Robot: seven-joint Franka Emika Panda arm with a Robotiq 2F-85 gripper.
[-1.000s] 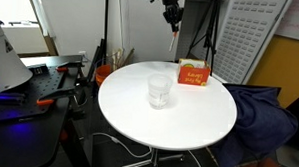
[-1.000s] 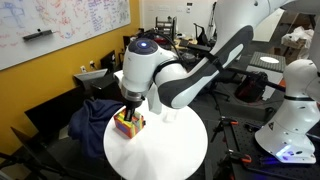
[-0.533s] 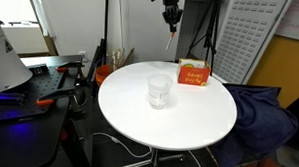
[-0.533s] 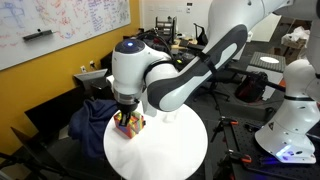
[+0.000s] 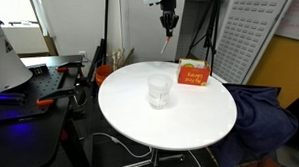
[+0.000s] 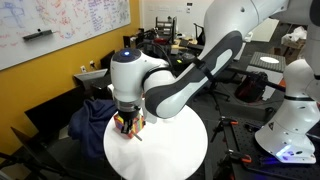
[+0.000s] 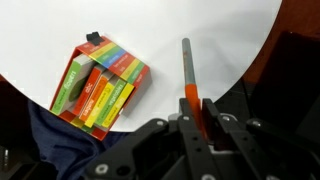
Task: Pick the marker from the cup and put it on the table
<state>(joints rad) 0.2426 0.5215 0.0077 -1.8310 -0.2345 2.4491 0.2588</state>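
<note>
tool tight on the marker — clearest in wrist view; cup only in an exterior view

The table is showing a smooth white top with a soft sheen, and the cup on it is looking clear and see-through, glass or plastic. Near the table's edge the box is showing printed, many-coloured card faces, while dark blue cloth is lying crumpled beside the table. Above the table the hand is looking matt black, the marker smooth orange-red and grey, and the arm shell glossy white.
</note>
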